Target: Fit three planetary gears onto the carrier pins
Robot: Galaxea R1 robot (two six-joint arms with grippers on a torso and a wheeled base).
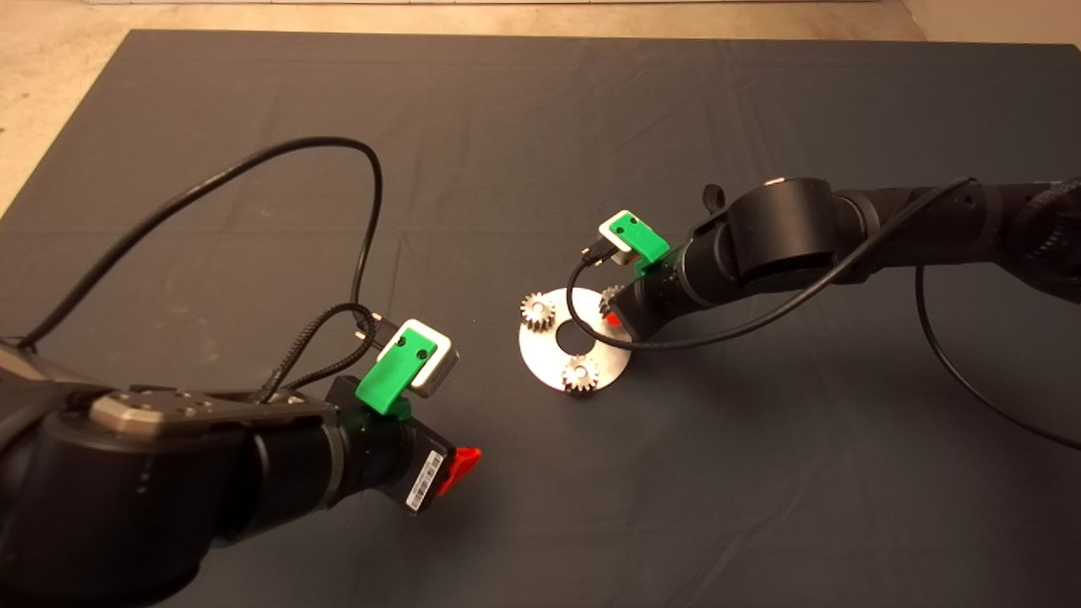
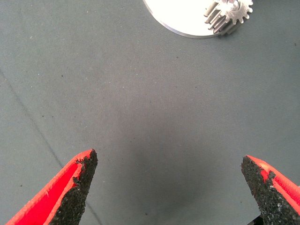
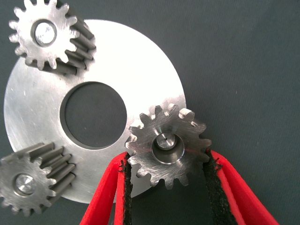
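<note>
Dark grey mat (image 1: 540, 127) over pale beige floor (image 1: 51, 93), evenly lit.

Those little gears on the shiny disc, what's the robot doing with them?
The robot is putting small gears onto pins on a silver disc. Two gears already sit on their pins. The right end effector has its fingers around the third gear, which is over the last pin at the disc's edge, seemingly on it. The left end effector hangs open over the mat nearby, holding nothing.
</note>
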